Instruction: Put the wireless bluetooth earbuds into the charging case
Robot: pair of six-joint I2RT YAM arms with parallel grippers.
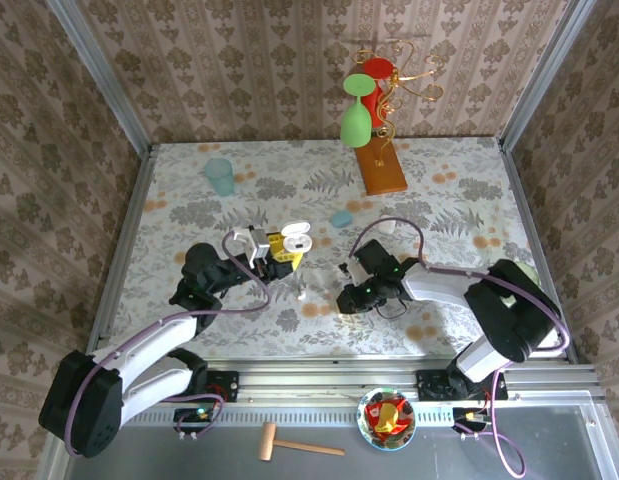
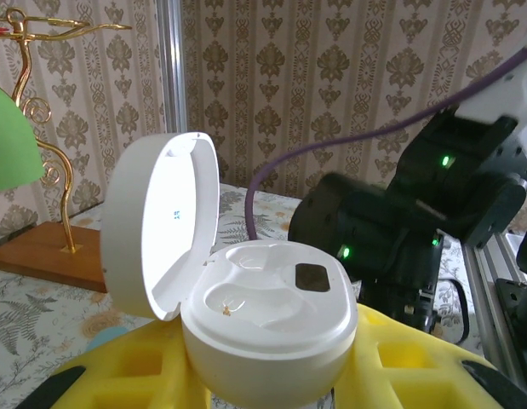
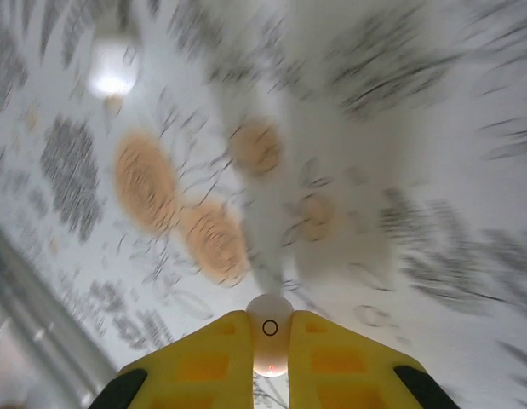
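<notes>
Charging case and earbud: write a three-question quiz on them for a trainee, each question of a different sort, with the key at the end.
1. True or false: the lid of the white charging case, which the left gripper holds, is shut.
2. What does the right gripper pinch between its yellow fingers? A. a white earbud B. a teal cup C. a wooden mallet
3. Fill in the blank: in the left wrist view, the earbud wells in the case are both ____.

Key: 1 false, the lid stands open; 2 A; 3 empty.
</notes>
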